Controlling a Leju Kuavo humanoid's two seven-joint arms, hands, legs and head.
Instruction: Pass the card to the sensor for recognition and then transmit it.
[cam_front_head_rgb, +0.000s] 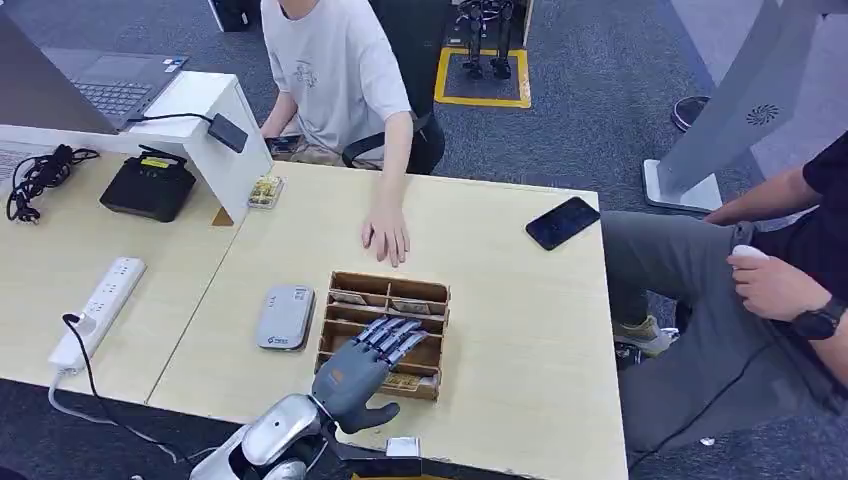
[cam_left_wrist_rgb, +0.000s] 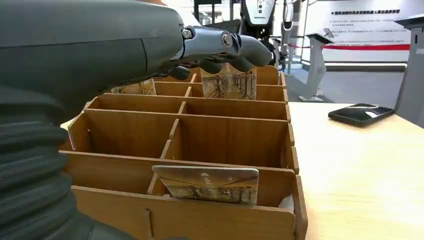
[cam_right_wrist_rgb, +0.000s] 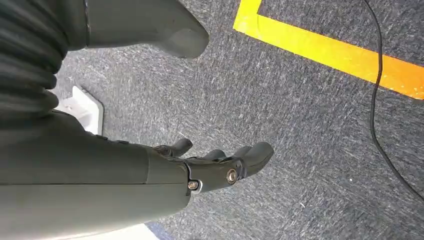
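The left hand (cam_front_head_rgb: 362, 372) hovers over the wooden divider box (cam_front_head_rgb: 384, 334), whose upright partitions wall each slot; a card (cam_left_wrist_rgb: 207, 183) stands in the nearest one; a person's hand (cam_front_head_rgb: 386, 233) rests on the table (cam_front_head_rgb: 520, 340) just beyond the box; the grey sensor (cam_front_head_rgb: 285, 316) lies beside it; bare tabletop stretches toward the phone (cam_front_head_rgb: 563, 222).

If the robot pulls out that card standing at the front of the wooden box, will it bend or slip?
The card looks thin, flat and glossy, so it is probably stiff, light and somewhat slippery. It leans upright in the wooden box, so a nudge from the left hand might tip it over.
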